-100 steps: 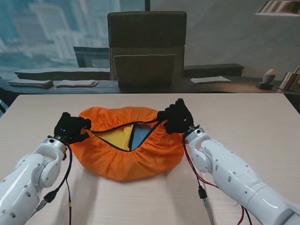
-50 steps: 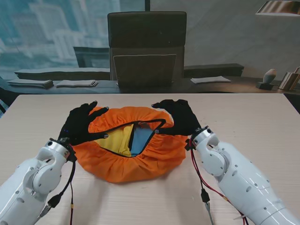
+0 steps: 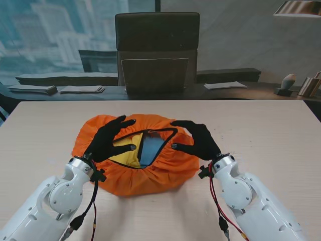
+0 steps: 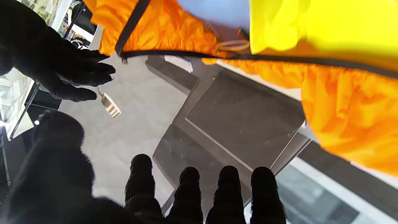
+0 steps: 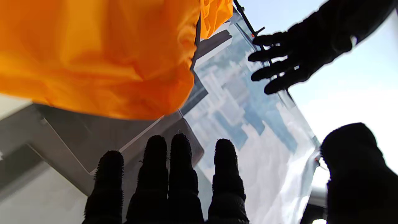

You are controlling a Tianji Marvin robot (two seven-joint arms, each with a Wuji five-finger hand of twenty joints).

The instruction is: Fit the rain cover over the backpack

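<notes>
Orange rain cover (image 3: 150, 170) stretched over the backpack (image 3: 141, 146) at mid-counter (image 3: 271, 125), its black elastic hem ringing a gap where yellow and blue fabric shows. Left robot hand (image 3: 108, 140) and right robot hand (image 3: 199, 139) hover at the gap's left and right edges, fingers spread, holding nothing (contact with the fabric is unclear). Judged step: seating the hem; next, regrip and draw it inward.
</notes>
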